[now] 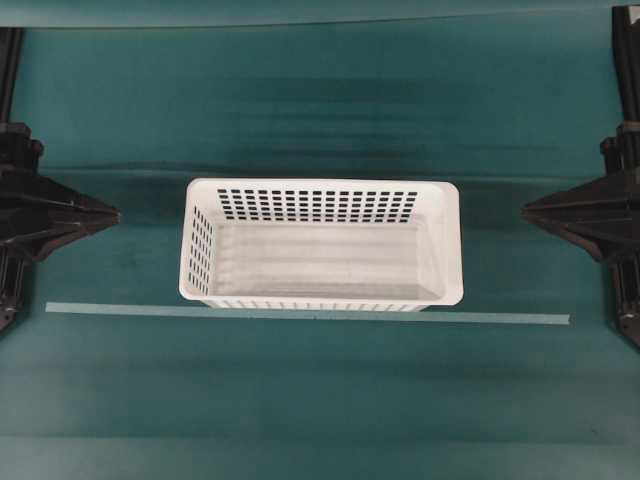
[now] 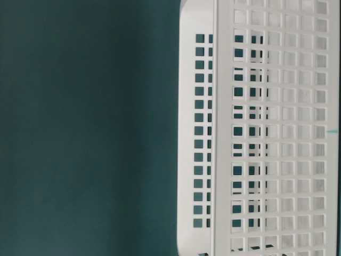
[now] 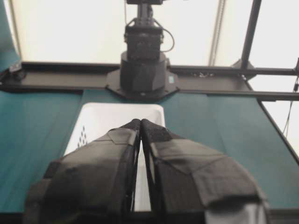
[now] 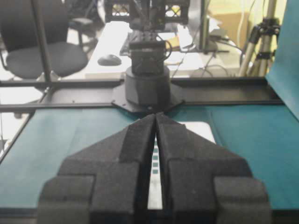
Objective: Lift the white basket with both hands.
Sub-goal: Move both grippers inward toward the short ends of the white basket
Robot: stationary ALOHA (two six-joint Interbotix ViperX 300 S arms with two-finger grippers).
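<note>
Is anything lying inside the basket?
No: the overhead view shows the basket's floor bare, with only its white walls around it.

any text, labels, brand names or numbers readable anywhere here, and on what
None can be read in any view.
The white basket bears no visible label or marking.
The left gripper and right gripper show plain black surfaces.
The small patch on the arm base is too blurred to read.
</note>
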